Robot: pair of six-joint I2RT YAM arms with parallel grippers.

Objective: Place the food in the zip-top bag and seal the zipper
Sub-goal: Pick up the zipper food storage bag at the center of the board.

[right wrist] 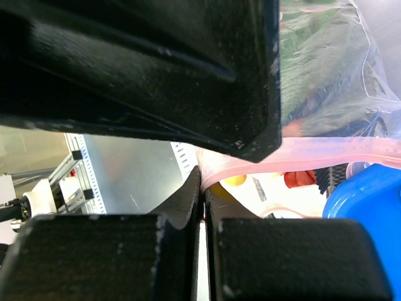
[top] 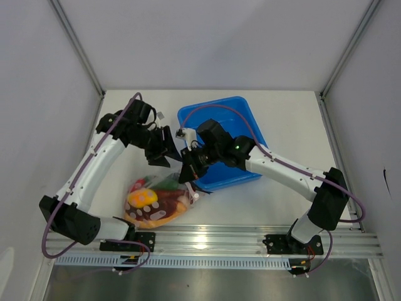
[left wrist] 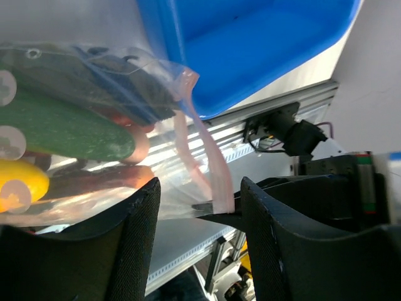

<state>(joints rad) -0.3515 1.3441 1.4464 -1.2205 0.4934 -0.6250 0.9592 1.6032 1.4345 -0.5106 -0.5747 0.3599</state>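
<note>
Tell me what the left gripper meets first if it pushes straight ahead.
Most likely the pink strip of the clear bag, hanging just ahead between the fingers; the blue tub lies beyond.

A flat matte white tabletop [top: 294, 119] spreads beneath my left end effector [top: 161, 160] and my right end effector [top: 187, 175]. Beyond them and out to both flanks stand plain pale grey wall panels [top: 213, 37], joined by slim silver aluminium corner posts [top: 78, 47]. On the near side of the end effectors, a silver aluminium rail [top: 213, 241] runs along the tabletop's edge and catches a bright glare. Below that lies a dull grey surface [top: 207, 282]; I cannot tell whether it is floor or shelf. The light is soft and even.
</note>
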